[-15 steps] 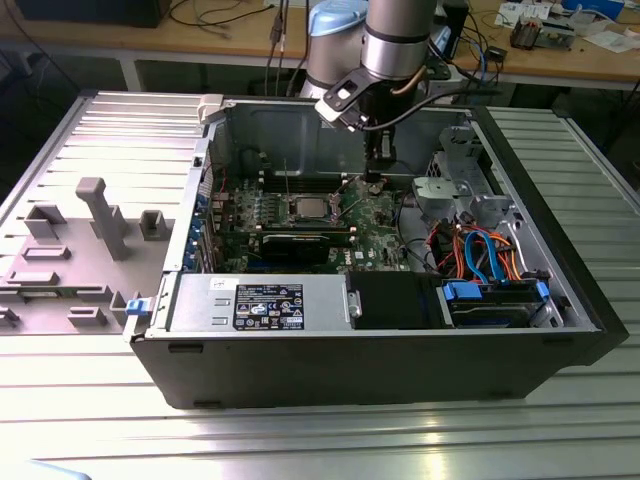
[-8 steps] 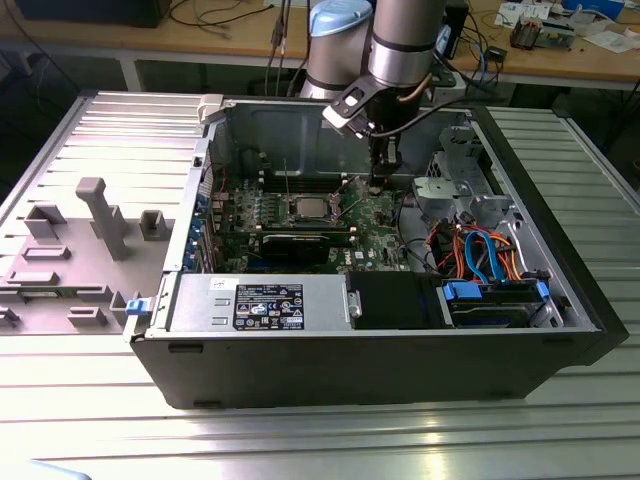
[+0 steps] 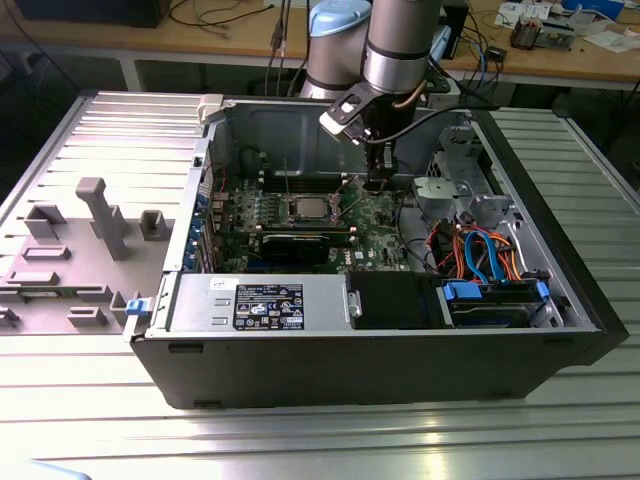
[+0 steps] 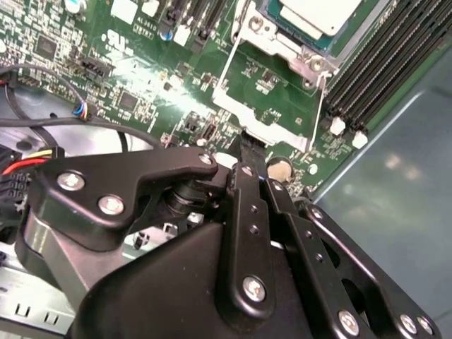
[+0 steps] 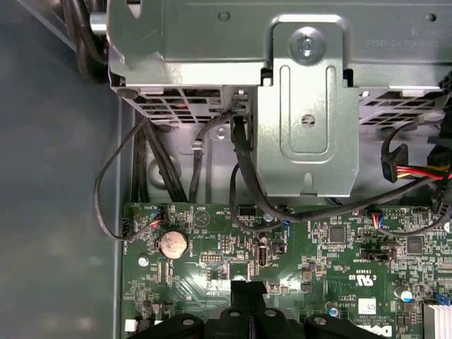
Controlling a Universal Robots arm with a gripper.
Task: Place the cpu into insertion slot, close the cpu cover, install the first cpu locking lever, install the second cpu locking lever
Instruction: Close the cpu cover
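Observation:
The cpu (image 3: 308, 208) lies flat with its silver-grey top up in the socket at the middle of the motherboard; in the second wrist view the cpu (image 4: 318, 14) sits inside the socket frame. The cpu cover (image 4: 229, 106) is swung open toward my gripper, and green board shows through its window. Two thin locking levers (image 3: 285, 182) stand up beside the socket. My gripper (image 3: 375, 182) hangs over the board to the exterior view's right of the socket. Its black fingertips (image 4: 251, 145) are together at the cover's free edge, with nothing seen between them. In the first wrist view the gripper (image 5: 247, 288) is also shut.
A silver power supply (image 3: 260, 303) fills the left part of the case's near side. A metal drive cage (image 5: 304, 106) and bundled cables (image 3: 480, 255) crowd the exterior view's right. A coin battery (image 5: 172, 244) and memory slots (image 4: 381, 63) lie near the socket. Grey fixtures (image 3: 100, 215) stand outside on the exterior view's left.

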